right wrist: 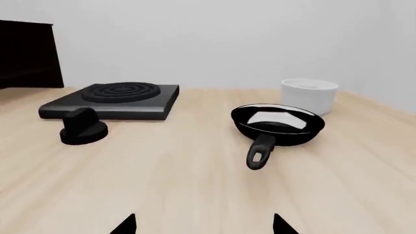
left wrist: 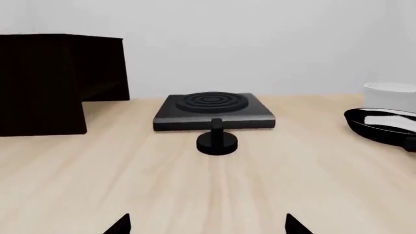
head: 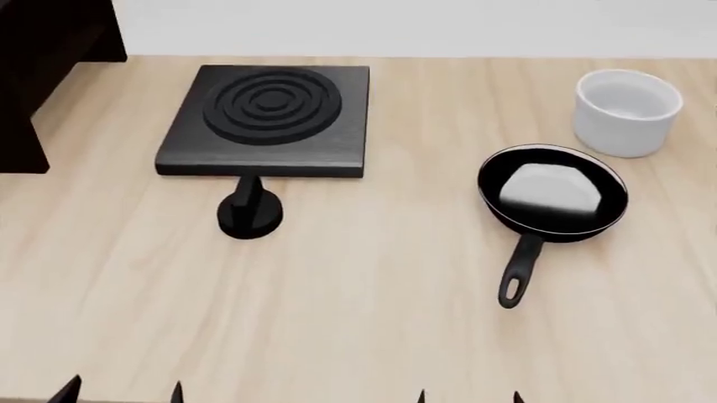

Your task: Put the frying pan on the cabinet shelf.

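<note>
**Both my claws low and empty, the pan out on the table**

My left gripper (head: 121,391) and my right gripper (head: 468,396) sit at the near edge of the pale wooden tabletop (head: 370,277), only the dark fingertips showing. Each pair of tips stands spread with bare wood between them, pinching nothing.

The frying pan (head: 552,195) rests flat on the tabletop, ahead of my right gripper and well apart from it. Its long black handle (head: 520,267) points back toward me, loop end nearest (the pale patch inside the pan looks like a reflection, though I cannot be sure). Just beyond the pan stands the white bowl (head: 627,111), close to the rim but apart from it.

Ahead of my left side lies the square black hob (head: 269,119), with its round black knob (head: 248,213) on the wood just in front. The dark cabinet (head: 47,59) stands at the far left, its shelf (left wrist: 104,90) visible from my left wrist as a ledge above the table.
</note>
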You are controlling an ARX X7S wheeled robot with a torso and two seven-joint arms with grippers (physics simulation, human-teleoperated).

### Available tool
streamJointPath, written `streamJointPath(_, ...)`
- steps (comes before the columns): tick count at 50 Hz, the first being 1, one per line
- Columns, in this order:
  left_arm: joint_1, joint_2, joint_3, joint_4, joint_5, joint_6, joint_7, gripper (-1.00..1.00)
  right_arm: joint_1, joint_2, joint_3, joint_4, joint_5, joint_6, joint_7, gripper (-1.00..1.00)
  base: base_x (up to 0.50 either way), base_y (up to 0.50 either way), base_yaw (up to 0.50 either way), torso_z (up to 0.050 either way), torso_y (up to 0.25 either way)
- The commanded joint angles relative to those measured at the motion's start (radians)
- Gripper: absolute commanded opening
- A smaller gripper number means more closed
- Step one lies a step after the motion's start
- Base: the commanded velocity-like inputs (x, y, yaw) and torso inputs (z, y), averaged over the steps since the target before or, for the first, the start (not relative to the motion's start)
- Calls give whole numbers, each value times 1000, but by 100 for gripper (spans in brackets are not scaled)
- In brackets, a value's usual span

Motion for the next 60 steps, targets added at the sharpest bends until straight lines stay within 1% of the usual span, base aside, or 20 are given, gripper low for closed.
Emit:
streamJointPath(1,-5,-11,16,-6,-19,4,-8,100,1,11,-15,1,12,-4,18,100,0,0,0,50,0)
streamJointPath(15,-10,-23,28,-20,-40,23,-13,100,2,21,-32,6,23,-11,36,100,0,0,0,50,0)
streamJointPath(23,0,-30,40,17,-44,-6,-26,100,2,29,-43,2,11,0,58,100,0,0,0,50,0)
streamJointPath(30,5,-31,38,36,-63,-13,-37,100,3,32,-47,12,28,-27,56,100,0,0,0,50,0)
streamJointPath(31,3,-29,32,40,-64,-32,-50,100,3,32,-48,14,28,-32,56,100,0,0,0,38,0)
streamJointPath(38,-1,-33,35,29,-76,-26,-52,100,5,41,-60,10,24,-22,61,100,77,12,0,0,0)
streamJointPath(60,-14,-47,55,2,-90,-12,-61,100,7,54,-76,11,21,-27,93,100,457,234,0,0,0)
